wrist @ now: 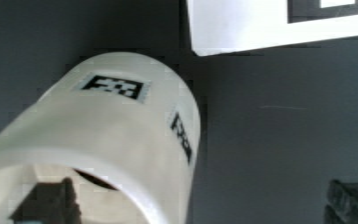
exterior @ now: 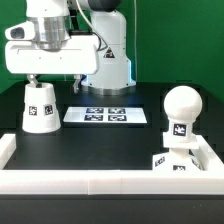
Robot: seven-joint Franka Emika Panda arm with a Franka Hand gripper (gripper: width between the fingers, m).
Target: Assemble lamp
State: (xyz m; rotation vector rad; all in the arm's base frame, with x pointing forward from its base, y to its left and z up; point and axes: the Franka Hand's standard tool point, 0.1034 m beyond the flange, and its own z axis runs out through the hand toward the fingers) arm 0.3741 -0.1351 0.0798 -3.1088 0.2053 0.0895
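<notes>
No readable text; only square tags on the shade [exterior: 39, 106].

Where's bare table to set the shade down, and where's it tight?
Free: the dark table in front of the marker board, between the shade on the exterior view's left and the bulb on its right. Crowded: the right corner, where the bulb sits on the base against the white rim. The gripper hangs right over the shade.

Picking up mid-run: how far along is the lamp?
Done: the bulb stands in the base at the exterior view's right. In hand: the gripper sits over the shade; not grasped yet. Left: carrying the shade over onto the bulb.
</notes>
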